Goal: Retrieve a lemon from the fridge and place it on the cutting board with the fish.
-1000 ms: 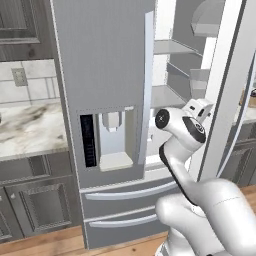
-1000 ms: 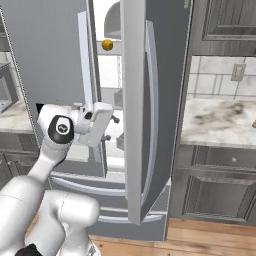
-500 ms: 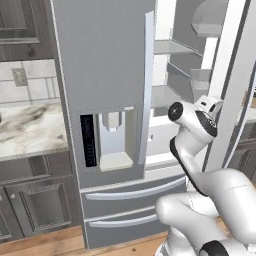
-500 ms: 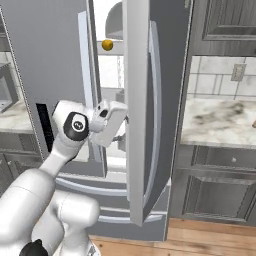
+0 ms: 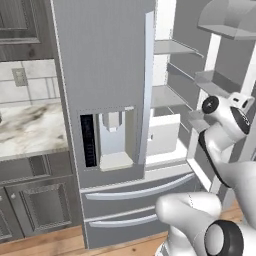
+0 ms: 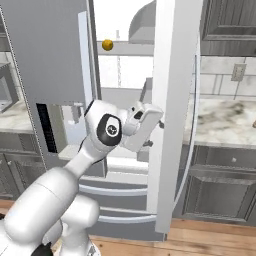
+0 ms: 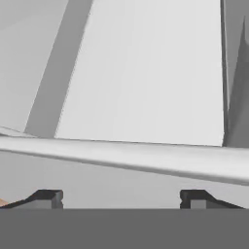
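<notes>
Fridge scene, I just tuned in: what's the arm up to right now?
The fridge has its right door swung open, and the lemon sits on an upper shelf inside. The arm's hand is at the open door's inner edge, below the lemon. In the hand view the gripper is open and empty, with a pale bar crossing just ahead of it. Nothing picked yet.

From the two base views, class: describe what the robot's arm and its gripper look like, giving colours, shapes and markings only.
The arm is glossy white, built of rounded tubular links with bulbous joints. Dark bands ring the joints, and a dark round cap with a small pale mark sits on one joint. The gripper ends in two small dark, blocky fingertips.
</notes>
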